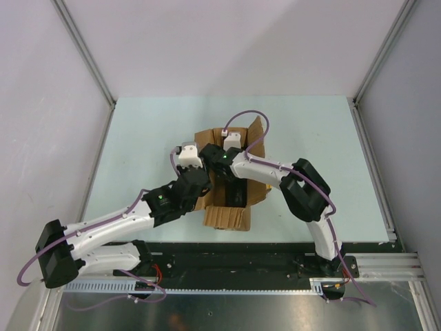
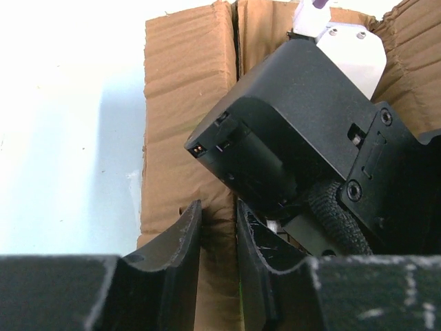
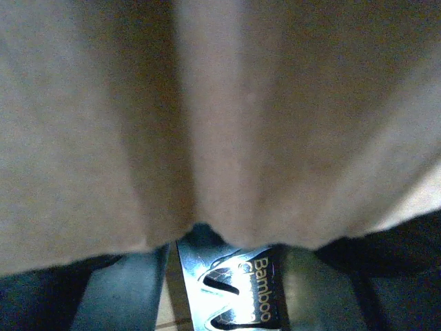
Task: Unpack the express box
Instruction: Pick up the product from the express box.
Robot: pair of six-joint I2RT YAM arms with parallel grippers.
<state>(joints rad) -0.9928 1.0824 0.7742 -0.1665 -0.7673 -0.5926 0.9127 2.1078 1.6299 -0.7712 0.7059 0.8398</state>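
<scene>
The express box (image 1: 224, 217) is a brown carton standing open mid-table with its flaps spread. My left gripper (image 1: 200, 169) is at its left side. In the left wrist view its fingers (image 2: 185, 238) are nearly closed on the edge of a cardboard flap (image 2: 182, 103). My right gripper (image 1: 219, 165) reaches down into the box. In the right wrist view blurred cardboard (image 3: 220, 103) fills the top. Below it, a slim dark-and-white package (image 3: 234, 289) printed "Bamboo" sits between my right gripper's (image 3: 231, 276) two fingers. A dark shape (image 1: 236, 193) shows inside the box.
The pale table (image 1: 138, 138) surrounds the box, with grey walls on three sides. A metal rail (image 1: 372, 265) and the arm bases run along the near edge. In the left wrist view the right arm's black wrist (image 2: 289, 131) is just past my left fingers.
</scene>
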